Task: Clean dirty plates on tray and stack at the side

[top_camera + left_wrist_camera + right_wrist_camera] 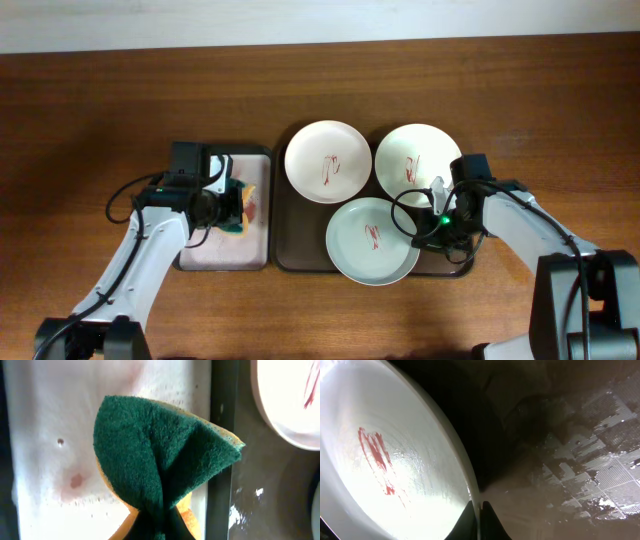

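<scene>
Left gripper (233, 205) clamped on folded green sponge (160, 460), over white mat (45, 420) beside dark tray (300, 245). Right gripper (479, 516) pinched nearly closed on rim of red-smeared front plate (395, 470), on tray.

My gripper (479, 522) pinched the rim of the white plate (395, 475). Red smears (376, 455) marked its inside; the dark tray (580, 460) beside it glistened wet.

White plates (305, 150) carry red smears; the sponge (160, 455) is green over orange.
</scene>
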Robot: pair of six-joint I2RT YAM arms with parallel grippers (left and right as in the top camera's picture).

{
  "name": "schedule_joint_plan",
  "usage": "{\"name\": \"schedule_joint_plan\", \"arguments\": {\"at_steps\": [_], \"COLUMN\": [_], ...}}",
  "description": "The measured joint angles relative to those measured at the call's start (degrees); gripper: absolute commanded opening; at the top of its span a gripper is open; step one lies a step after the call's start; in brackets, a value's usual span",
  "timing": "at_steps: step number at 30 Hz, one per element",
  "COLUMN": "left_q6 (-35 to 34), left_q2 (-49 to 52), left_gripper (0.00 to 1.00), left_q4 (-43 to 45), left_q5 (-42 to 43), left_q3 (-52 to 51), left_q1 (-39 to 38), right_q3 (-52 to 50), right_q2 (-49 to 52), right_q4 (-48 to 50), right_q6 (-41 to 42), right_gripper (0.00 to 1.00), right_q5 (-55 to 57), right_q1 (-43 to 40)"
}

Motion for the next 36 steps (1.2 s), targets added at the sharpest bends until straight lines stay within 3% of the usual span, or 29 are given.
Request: {"name": "schedule_joint_plan", "arguments": {"at_steps": [4,8,13,29,36], "left_q6": [0.0,0.0,0.0,0.0,-1.9], "left_q2": [-0.59,-7.37,-13.55,-13.38,-2.49], "left_gripper": [0.0,0.0,0.0,0.0,0.0], "left_q4": [6.73,12.13,12.11,9.29,3.54], "left_q5": [-4.26,-12.63,-16.79,-16.7,-7.1], "left_q3": [-0.02,-0.02,0.0,0.0,0.0], "left_q1": [-0.04,-0.04,-0.04,-0.04,-0.04], "right_q3": [0.0,0.0,0.0,0.0,0.0], "right_q2": [0.0,0.0,0.0,0.0,0.0], "right_q4": [0.0,0.07,0.07,0.07,0.0], "right_q6": [-0.02,0.0,0.0,-0.02,-0.02], "right_gripper": [0.04,0.04,0.04,0.04,0.04], "right_q5": [0.0,0.0,0.0,0.0,0.0], "right_q1": [0.0,0.0,0.0,0.0,0.0]}}
